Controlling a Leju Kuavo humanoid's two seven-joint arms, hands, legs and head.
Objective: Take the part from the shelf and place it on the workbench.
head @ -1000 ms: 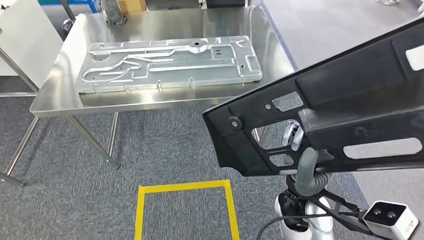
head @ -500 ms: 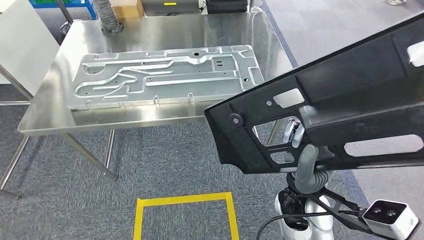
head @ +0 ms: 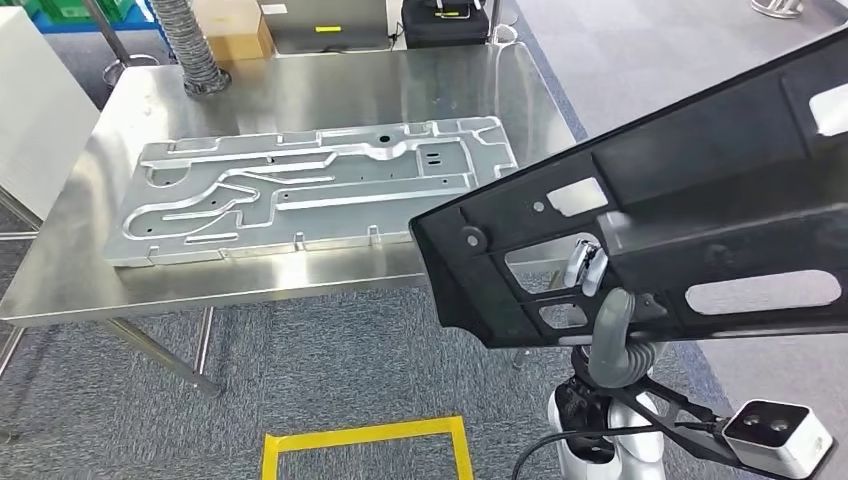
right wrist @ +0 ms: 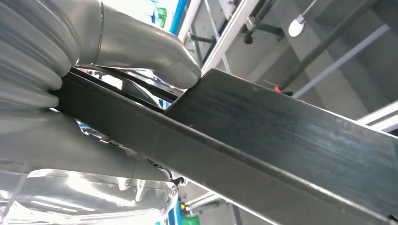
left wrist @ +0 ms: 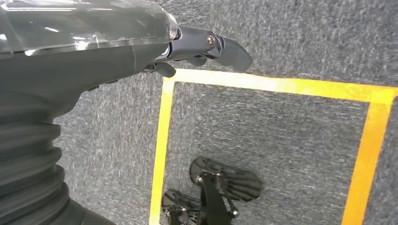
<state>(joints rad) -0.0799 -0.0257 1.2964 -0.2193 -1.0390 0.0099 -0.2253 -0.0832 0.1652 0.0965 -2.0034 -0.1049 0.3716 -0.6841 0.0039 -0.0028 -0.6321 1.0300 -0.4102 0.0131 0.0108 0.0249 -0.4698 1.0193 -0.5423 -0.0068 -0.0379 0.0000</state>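
Observation:
A long black part (head: 690, 210) with several cut-outs hangs tilted over the carpet at the right of the head view, in front of the workbench's near right corner. My right hand (head: 608, 335) grips it from below, the grey thumb (right wrist: 141, 51) pressed on the part's edge (right wrist: 281, 154). The stainless steel workbench (head: 300, 80) stands ahead to the left. My left hand (left wrist: 197, 47) hangs over the floor and holds nothing, its fingers loosely extended.
A large machined aluminium plate (head: 310, 185) covers much of the workbench. A grey ribbed hose (head: 190, 50), a cardboard box (head: 235, 30) and a black case (head: 445, 20) sit beyond its far edge. A yellow tape square (head: 365, 435) marks the carpet.
The whole view has shifted: the workbench now sits lower and further left in the picture, with more of its far edge visible. The black part stays in my right hand's grip.

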